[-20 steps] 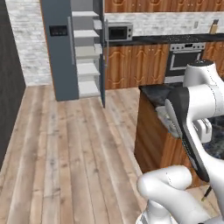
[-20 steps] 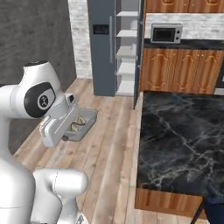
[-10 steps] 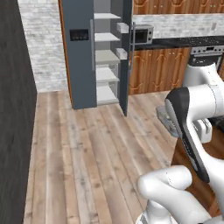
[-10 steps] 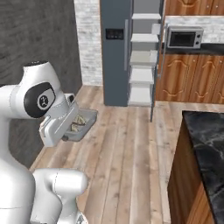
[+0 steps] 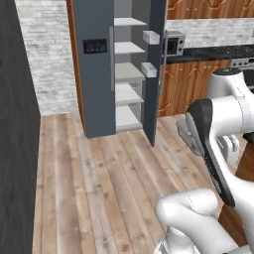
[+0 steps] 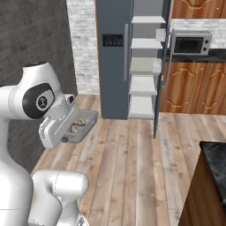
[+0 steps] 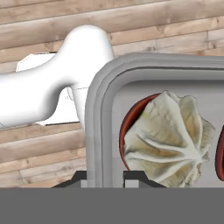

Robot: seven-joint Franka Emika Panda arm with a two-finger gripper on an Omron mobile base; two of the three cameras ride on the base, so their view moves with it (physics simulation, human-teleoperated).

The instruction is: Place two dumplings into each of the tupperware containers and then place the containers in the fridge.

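My gripper point(image 7: 106, 178) is shut on the rim of a pale grey tupperware container point(image 7: 98, 109), with one fingertip on each side of its wall. A beige pleated dumpling point(image 7: 166, 140) lies inside it, and the reddish edge of a cup point(image 7: 220, 153) shows at the right border. In the right base view the container point(image 6: 86, 128) hangs level at the hand over the wooden floor, left of the fridge point(image 6: 112, 57). The slate-grey fridge point(image 5: 94, 74) stands ahead with its door point(image 5: 156, 74) swung open, showing white shelves point(image 6: 143, 66). The middle shelf is empty.
A microwave point(image 6: 190, 44) and wooden cabinets point(image 6: 185, 88) stand right of the fridge. A dark stone counter corner point(image 6: 214, 163) juts in at the lower right. A dark wall point(image 5: 15, 124) runs along the left. Wooden floor point(image 5: 109, 188) lies between me and the fridge.
The whole picture has shifted as the base moved: the fridge is now nearer and more central, and the counter has slid off to the right. The container stays in the gripper.
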